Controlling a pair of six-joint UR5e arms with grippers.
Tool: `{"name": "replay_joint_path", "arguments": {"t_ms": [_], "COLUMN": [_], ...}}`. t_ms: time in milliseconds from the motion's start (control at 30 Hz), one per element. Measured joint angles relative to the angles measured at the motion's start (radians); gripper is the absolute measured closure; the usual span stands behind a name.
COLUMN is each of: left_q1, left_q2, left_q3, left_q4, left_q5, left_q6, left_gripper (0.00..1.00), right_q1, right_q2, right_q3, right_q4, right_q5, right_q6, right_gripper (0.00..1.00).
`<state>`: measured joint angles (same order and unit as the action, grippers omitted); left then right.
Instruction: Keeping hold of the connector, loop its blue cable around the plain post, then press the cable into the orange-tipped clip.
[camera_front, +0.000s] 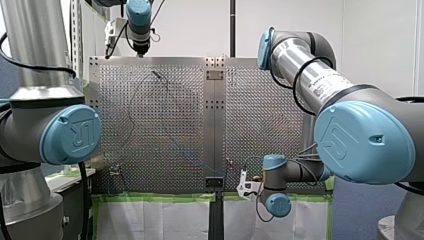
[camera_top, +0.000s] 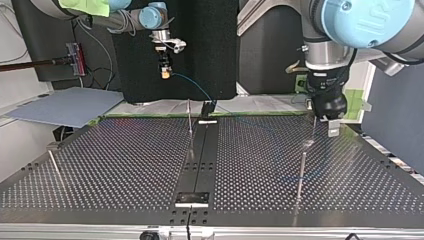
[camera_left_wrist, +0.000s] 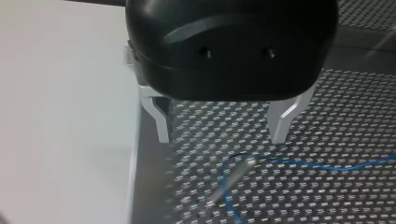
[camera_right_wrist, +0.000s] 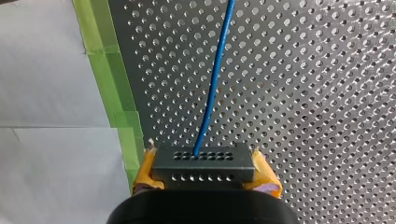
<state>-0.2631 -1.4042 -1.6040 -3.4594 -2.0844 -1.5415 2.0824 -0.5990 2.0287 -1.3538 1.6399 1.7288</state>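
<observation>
connector (camera_right_wrist: 204, 168) is seen in the right wrist view clamped between the yellow pads (camera_right_wrist: 264, 175) of my right gripper (camera_right_wrist: 204, 161), and the blue cable (camera_right_wrist: 213, 93) is led straight out of its top row of holes, over the perforated table (camera_right_wrist: 303, 93) and beside a strip of green tape (camera_right_wrist: 105, 70). in the left wrist view the metal fingers (camera_left_wrist: 280, 123) of my left gripper (camera_left_wrist: 220, 133) are held well apart with nothing between them, and the cable is bent ahead of them close to a blurred upright taken to be the plain post (camera_left_wrist: 233, 177). in the top view the connector is held above the table's far edge at the view's left, the cable sagging to the table; the orange-tipped clip cannot be made out. in the front view the cable is traced only faintly across the table. the cable is judged light, thin and limp, easily kinked, so the grip is best kept on the rigid connector body
</observation>
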Motion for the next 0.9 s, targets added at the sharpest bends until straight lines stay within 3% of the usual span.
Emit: {"name": "replay_joint_path", "arguments": {"t_ms": [233, 433, 667, 900], "left_q1": [0.003, 0.016, 0.033, 0.051], "left_q2": [-0.048, -0.093, -0.106, -0.107], "left_q3": [0.027, 0.053, 0.056, 0.058], "left_q4": [-0.067, -0.107, -0.086, -0.035], "left_q5": [0.048, 0.082, 0.092, 0.145], "left_q6": [0.032, 0.017, 0.004, -0.013], "left_gripper": [0.0, 0.0, 0.0, 0.0], "right_q1": [0.0, -0.001, -0.001, -0.002], "right_q2": [0.0, 0.0, 0.0, 0.001], "right_q3": [0.0, 0.0, 0.0, 0.0], "right_q4": [0.0, 0.002, 0.002, 0.003], "right_q5": [0.0, 0.0, 0.0, 0.0], "right_q6": [0.002, 0.002, 0.002, 0.002], "right_gripper": [1.0, 1.0, 1.0, 1.0]}}
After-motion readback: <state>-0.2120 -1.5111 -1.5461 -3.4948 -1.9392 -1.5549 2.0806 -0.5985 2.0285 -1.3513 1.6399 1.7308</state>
